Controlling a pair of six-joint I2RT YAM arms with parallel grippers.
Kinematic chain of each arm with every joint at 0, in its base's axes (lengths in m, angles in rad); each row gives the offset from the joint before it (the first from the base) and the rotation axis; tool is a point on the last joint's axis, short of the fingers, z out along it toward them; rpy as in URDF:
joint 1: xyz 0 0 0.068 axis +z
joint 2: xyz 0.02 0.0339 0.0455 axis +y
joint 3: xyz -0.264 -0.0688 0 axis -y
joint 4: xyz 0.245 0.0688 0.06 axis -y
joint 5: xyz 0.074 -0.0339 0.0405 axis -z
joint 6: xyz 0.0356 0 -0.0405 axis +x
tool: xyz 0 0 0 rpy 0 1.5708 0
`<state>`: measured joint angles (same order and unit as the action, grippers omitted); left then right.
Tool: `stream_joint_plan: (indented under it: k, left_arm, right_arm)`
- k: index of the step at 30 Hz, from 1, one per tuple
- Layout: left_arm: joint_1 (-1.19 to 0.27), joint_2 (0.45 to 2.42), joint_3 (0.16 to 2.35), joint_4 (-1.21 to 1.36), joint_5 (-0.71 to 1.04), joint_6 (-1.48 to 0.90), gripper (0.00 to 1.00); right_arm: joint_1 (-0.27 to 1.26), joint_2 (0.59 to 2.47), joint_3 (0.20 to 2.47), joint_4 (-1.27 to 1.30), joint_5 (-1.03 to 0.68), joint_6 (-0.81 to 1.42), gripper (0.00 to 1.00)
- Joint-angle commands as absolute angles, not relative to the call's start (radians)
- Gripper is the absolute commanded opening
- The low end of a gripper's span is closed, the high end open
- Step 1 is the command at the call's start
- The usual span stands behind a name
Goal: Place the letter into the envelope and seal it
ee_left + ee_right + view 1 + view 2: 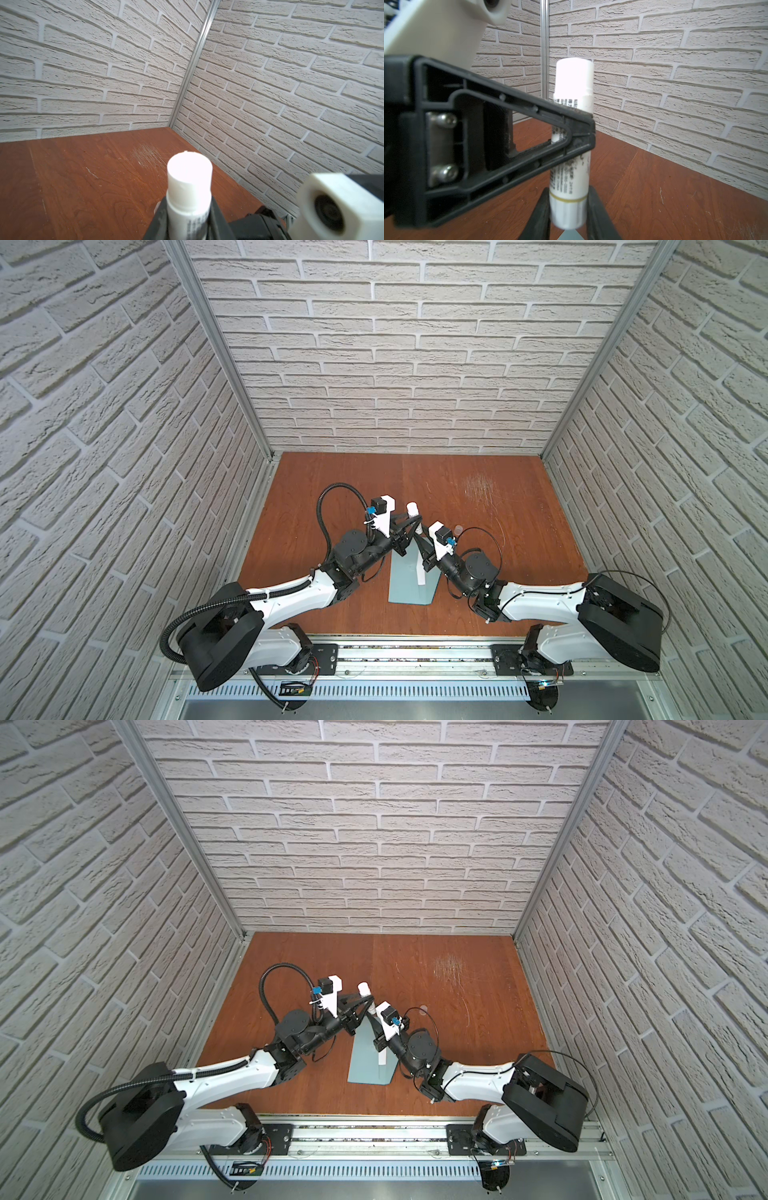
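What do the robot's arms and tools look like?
The left arm and right arm are white shells with black joints. The left tool and right tool have black wedge-shaped fingers below white camera blocks with blue plugs. A ribbed black hose follows the left arm, thin black wire the right.

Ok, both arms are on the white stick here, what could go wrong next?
1. The left gripper and right gripper both clamp the glue stick; uneven pulls could twist it loose.
2. It hangs over the envelope; a drop could knock the envelope askew.
3. Its cap looks on, so no glue would transfer.
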<state>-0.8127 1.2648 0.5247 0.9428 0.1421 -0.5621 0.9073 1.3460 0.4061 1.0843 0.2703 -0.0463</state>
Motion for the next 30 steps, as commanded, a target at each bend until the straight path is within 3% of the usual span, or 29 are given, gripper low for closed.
stream_joint_plan:
  k: [1, 6, 12, 18, 25, 26, 28, 30]
  left_arm:
    - [-0.774, 1.261, 0.556, 0.972, 0.403, -0.613, 0.0]
    - [-0.711, 1.236, 0.528, 1.023, 0.68, -0.673, 0.0]
    - [-0.68, 1.231, 0.487, 1.156, 0.819, -0.757, 0.0]
    - [-0.68, 1.233, 0.492, 1.162, 0.858, -0.762, 0.0]
    - [-0.685, 1.223, 0.517, 1.093, 0.831, -0.719, 0.0]
    - [-0.688, 1.218, 0.523, 1.072, 0.815, -0.707, 0.0]
    - [-0.7, 1.203, 0.535, 1.018, 0.763, -0.665, 0.0]
    - [-0.721, 1.173, 0.543, 0.937, 0.64, -0.6, 0.0]
  right_arm:
    - [0.917, 1.236, 0.443, 1.007, 0.07, 0.002, 0.06]
    - [0.837, 1.095, 0.474, 0.801, -0.256, 0.123, 0.06]
    - [0.713, 1.018, 0.517, 0.698, -0.582, 0.308, 0.06]
    - [0.636, 1.001, 0.532, 0.668, -0.723, 0.393, 0.06]
    - [0.614, 1.003, 0.576, 0.511, -0.715, 0.307, 0.06]
    - [0.615, 1.001, 0.578, 0.492, -0.693, 0.274, 0.1]
    - [0.615, 0.989, 0.571, 0.469, -0.637, 0.21, 0.38]
    - [0.617, 0.975, 0.532, 0.512, -0.556, 0.153, 0.54]
